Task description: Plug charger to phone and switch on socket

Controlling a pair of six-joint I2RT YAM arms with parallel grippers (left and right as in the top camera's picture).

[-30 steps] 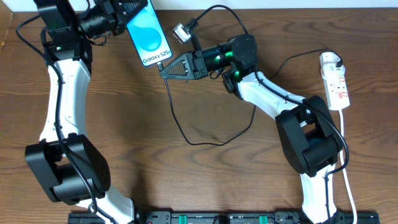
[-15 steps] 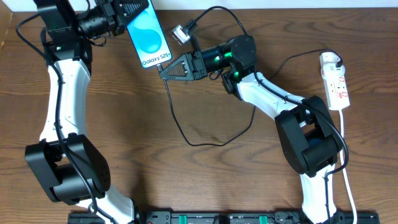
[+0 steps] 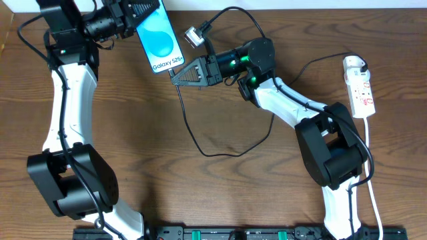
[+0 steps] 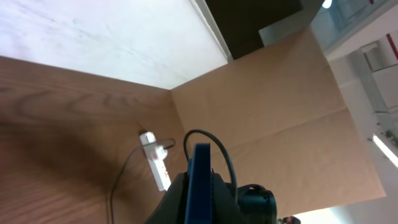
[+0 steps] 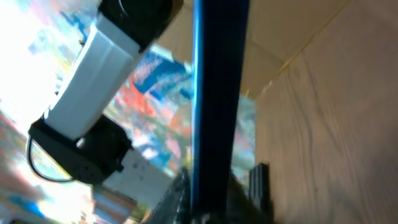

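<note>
Brown wood table [image 3: 200, 193] under both arms. Left gripper [image 3: 140, 12] clenched on upper end of phone [image 3: 160, 41], holding it lifted at far left of table, screen up toward overhead camera, tilted. Socket [image 3: 361, 90] lies flat at far right edge, well apart from phone; white cord runs down toward near edge. Right gripper [image 3: 179, 75] opening on end of charger [image 3: 200, 148], fingertips just beside phone's lower edge; contact of plug tip with phone cannot be told. Cable drops from fingers and loops across table. Right wrist view: phone edge-on, very close.
</note>
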